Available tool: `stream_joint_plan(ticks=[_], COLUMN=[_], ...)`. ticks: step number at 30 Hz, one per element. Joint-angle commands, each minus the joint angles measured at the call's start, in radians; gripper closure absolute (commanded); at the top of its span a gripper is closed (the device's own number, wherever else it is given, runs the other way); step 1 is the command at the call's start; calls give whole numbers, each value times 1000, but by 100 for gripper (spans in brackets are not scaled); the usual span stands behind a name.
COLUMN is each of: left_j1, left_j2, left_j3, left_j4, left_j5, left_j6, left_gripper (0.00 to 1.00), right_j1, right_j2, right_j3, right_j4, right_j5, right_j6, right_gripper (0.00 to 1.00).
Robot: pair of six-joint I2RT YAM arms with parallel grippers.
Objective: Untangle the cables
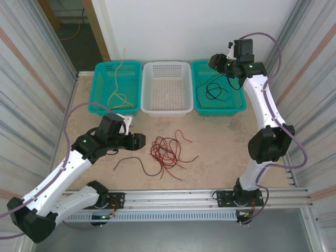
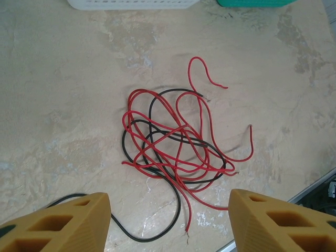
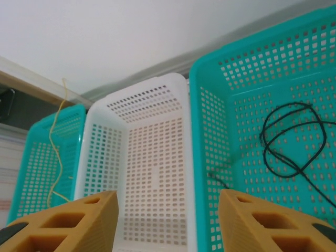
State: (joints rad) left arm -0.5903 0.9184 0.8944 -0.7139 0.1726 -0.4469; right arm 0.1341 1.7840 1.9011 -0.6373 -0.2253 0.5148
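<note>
A tangle of red and black cables (image 1: 166,152) lies on the table in front of the baskets, and in the left wrist view the tangle (image 2: 181,128) is just ahead of my fingers. One black cable tail (image 1: 137,164) trails out toward the left. My left gripper (image 1: 140,142) hovers left of the tangle, open (image 2: 170,212), holding nothing. My right gripper (image 1: 216,62) hangs open (image 3: 168,210) and empty above the right teal basket (image 1: 239,107). In that basket lies a coiled black cable (image 1: 214,92) (image 3: 286,142). A pale yellow cable (image 1: 117,89) (image 3: 54,136) rests in the left teal basket (image 1: 100,107).
A white basket (image 1: 167,111) (image 3: 152,157) stands between the two teal ones along the back. Corrugated walls close in both sides. A metal rail (image 1: 210,195) (image 2: 315,184) runs along the near edge of the table.
</note>
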Motion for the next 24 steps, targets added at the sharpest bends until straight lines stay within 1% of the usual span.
stream_joint_plan(ticks=[1, 4, 5, 7, 9, 12, 15, 17, 19, 21, 22, 24], left_j1=[-4, -6, -6, -8, -8, -9, -9, -9, -6, 16, 40, 97], left_j2=[9, 42, 53, 65, 71, 96, 131, 140, 135, 133, 138, 149], left_j3=[-20, -32, -40, -66, -100, -142, -160, -166, -164, -161, -160, -172], left_j4=[-46, -56, -60, -62, -62, -61, -83, -102, -122, -153, -173, -194], left_j5=[-24, -19, -20, -25, -37, -35, -50, -90, -139, -198, -218, -212], left_j6=[-25, -58, -69, -96, -130, -161, -166, -178, -200, -228, -251, -289], left_gripper=[38, 38, 39, 40, 41, 44, 53, 57, 59, 63, 66, 65], right_j1=[37, 102, 140, 218, 319, 450, 558, 638, 709, 770, 794, 816], right_j2=[-74, -155, -190, -252, -310, -354, -368, -358, -330, -293, -269, -242], right_j3=[-85, -203, -259, -381, -495, -614, -722, -770, -794, -789, -781, -768], right_j4=[12, 33, 44, 83, 116, 135, 183, 209, 224, 211, 199, 186], right_j5=[-14, 1, 15, 44, 84, 125, 122, 121, 128, 149, 169, 188], right_j6=[-15, -27, -31, -34, -35, -4, 64, 97, 122, 129, 129, 136], right_gripper=[47, 47, 47, 46, 46, 47, 52, 55, 57, 59, 61, 63])
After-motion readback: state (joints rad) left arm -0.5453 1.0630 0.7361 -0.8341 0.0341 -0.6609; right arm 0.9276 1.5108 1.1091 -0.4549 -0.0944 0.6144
